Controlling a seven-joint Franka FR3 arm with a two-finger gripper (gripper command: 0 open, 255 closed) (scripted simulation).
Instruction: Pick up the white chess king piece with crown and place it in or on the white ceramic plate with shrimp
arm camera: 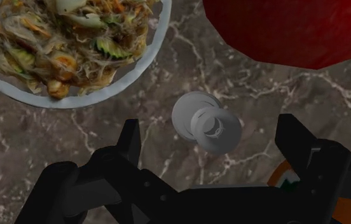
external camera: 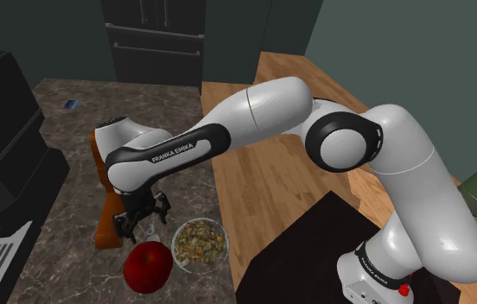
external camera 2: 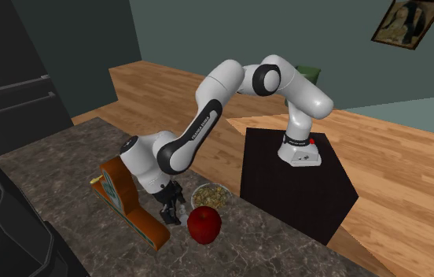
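Note:
The white chess king (arm camera: pixel 206 124) stands upright on the dark marble counter, seen from above in the wrist view. My gripper (arm camera: pixel 212 137) hovers over it, open, one finger (arm camera: pixel 130 143) on each side and neither touching it. The white plate (arm camera: pixel 139 79), heaped with noodles and shrimp, lies just beyond the king. In the shoulder view the gripper (external camera: pixel 142 218) hangs low over the king (external camera: pixel 152 234), with the plate (external camera: pixel 200 256) to that view's right. The second exterior view shows the gripper (external camera 2: pixel 172 206) left of the plate (external camera 2: pixel 200 190).
A large red apple (external camera: pixel 148 268) (arm camera: pixel 289 28) sits close beside the king and the plate. An orange-brown wooden object (external camera: pixel 105 212) (external camera 2: pixel 129 203) stands upright right by the gripper. The counter (external camera: pixel 64 129) ends at a wooden floor (external camera: pixel 271 173); a dark appliance (external camera: pixel 3 129) stands at the shoulder view's left.

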